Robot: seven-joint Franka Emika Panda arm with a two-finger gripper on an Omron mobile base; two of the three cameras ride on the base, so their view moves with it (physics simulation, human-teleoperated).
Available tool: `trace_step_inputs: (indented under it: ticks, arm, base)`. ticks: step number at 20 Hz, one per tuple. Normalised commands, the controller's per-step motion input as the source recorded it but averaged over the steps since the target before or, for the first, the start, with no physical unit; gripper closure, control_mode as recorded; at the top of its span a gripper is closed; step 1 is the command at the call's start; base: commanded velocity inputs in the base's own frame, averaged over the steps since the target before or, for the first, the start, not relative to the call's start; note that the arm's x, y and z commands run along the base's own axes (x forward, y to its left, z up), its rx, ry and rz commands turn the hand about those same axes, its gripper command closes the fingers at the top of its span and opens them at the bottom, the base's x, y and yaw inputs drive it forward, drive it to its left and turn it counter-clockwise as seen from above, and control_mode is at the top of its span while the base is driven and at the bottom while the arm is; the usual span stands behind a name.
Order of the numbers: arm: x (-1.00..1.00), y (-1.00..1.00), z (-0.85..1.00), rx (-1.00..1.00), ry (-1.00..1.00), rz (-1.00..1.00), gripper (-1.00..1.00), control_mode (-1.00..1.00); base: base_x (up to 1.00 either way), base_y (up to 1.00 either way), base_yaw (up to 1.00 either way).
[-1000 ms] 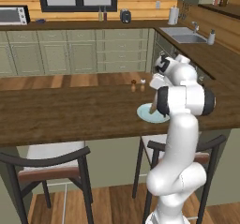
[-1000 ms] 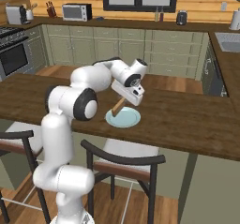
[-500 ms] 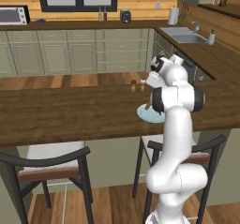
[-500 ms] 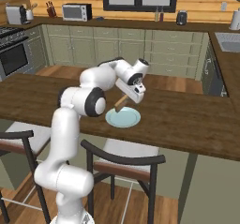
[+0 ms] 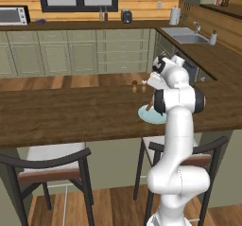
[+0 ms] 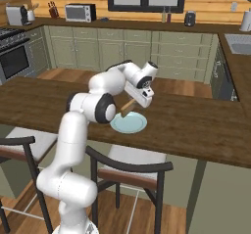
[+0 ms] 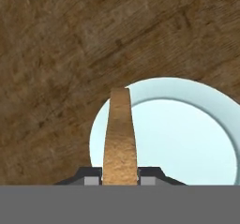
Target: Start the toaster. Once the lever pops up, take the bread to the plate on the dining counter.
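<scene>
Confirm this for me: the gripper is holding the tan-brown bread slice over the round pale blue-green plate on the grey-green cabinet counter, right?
Not quite. The gripper does hold the tan-brown bread slice over the round pale blue-green plate, but the right base view shows the plate on the dark-brown wood-grain dining counter.

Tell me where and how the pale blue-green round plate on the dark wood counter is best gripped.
Probably the rim: the pale blue-green round plate lies flat and shallow on the dark wood-grain dining counter, so only its thin edge fits two fingers. Come low from the side. First release the tan-brown bread slice pinched in the gripper.
</scene>
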Motion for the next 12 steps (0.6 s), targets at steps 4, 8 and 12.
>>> trace_step_inputs:
  ticks: [4,8,12]
  arm:
    - [0.0,0.17,-0.32,0.0,0.02,0.0,-1.0,-1.0]
    - [0.0,0.15,-0.35,0.0,0.03,0.0,-1.0,-1.0]
    - [0.0,0.01,-0.18,0.0,0.03,0.0,-1.0,-1.0]
  base:
    - [0.0,0.0,0.0]
    - [0.0,0.0,0.0]
    - [0.0,0.0,0.0]
